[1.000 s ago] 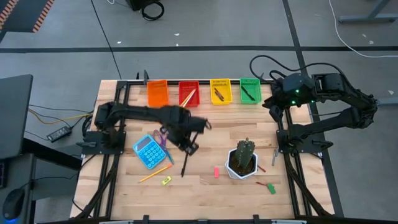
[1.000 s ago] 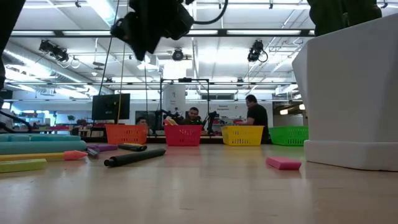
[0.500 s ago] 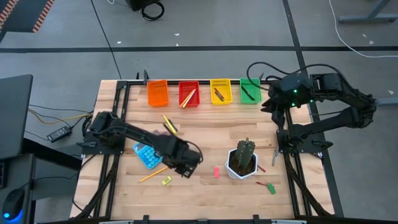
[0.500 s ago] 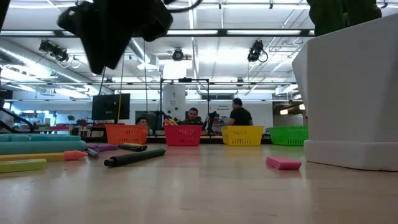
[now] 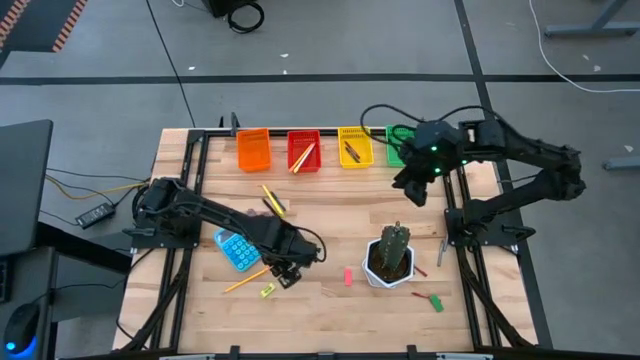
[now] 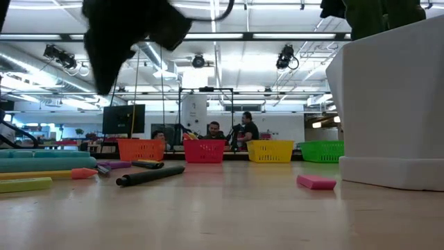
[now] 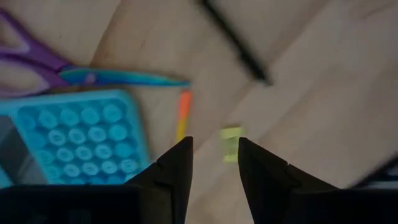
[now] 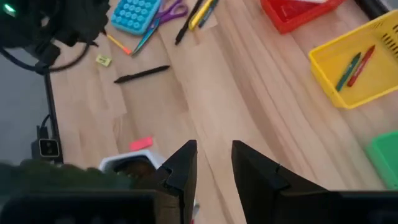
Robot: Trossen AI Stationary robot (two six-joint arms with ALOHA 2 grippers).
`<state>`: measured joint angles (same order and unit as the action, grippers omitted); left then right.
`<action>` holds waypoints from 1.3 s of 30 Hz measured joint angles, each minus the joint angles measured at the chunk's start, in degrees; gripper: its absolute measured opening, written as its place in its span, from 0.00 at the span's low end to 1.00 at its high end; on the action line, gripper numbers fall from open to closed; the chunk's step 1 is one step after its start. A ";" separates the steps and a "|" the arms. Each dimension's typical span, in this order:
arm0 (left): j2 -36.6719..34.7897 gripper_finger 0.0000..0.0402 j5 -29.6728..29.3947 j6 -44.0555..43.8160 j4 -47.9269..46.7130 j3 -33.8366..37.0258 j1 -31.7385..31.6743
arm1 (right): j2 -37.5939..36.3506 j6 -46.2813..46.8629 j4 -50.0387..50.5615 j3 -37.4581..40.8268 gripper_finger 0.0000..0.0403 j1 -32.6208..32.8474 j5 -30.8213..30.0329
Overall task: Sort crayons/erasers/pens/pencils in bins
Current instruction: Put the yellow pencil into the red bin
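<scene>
four bins stand in a row along the table's far edge at 12 o'clock: orange bin (image 5: 253, 150), red bin (image 5: 303, 150), yellow bin (image 5: 355, 146) and green bin (image 5: 398, 143). the red bin holds a pale pencil (image 5: 303, 157) lying slantwise; the yellow bin holds crayons (image 8: 356, 64), one green and one red, side by side. the green bin has a dark stick in it, partly hidden by the right arm.

loose on the wood: a black pen (image 8: 142, 74) near the table's middle, a yellow pen (image 5: 271, 197) just beyond it, a pink eraser (image 5: 348, 276) toward 6 o'clock beside the cactus pot (image 5: 390, 258), a yellow-green eraser (image 7: 231, 142) toward 7 o'clock, and an orange-tipped yellow pencil (image 5: 247, 281) lying slantwise next to it. a green eraser (image 5: 436, 302) and a red crayon (image 5: 421, 294) lie at 5 o'clock, past the pot.

the left gripper (image 7: 214, 163) hangs above the yellow-green eraser – fingers spread, nothing between them (the eraser shows in the gap, on the table below). the blue calculator (image 7: 71, 140) and the purple scissors (image 7: 37, 62) lie just beside it, toward 9 o'clock.

the right gripper (image 8: 213, 163) is up at 1 o'clock, near the green and yellow bins – fingers parted, empty, above bare wood.

in the room behind, people sit at desks.
</scene>
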<state>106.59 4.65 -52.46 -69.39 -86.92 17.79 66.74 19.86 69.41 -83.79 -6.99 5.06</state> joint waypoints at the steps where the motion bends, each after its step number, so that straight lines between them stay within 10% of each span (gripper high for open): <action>1: -0.19 0.35 0.02 0.71 0.00 1.52 0.01 | 0.63 0.22 -0.06 0.00 0.27 0.27 0.42; 13: -2.42 0.35 3.07 4.56 13.56 16.51 1.10 | 1.70 4.23 0.39 0.00 0.27 2.83 0.73; 39: -0.55 0.45 -0.70 6.79 18.81 19.22 0.65 | 1.70 7.79 0.70 0.00 0.27 2.92 0.54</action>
<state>106.03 3.96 -45.68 -50.58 -67.70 18.44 68.45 27.64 70.11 -83.79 -4.08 5.60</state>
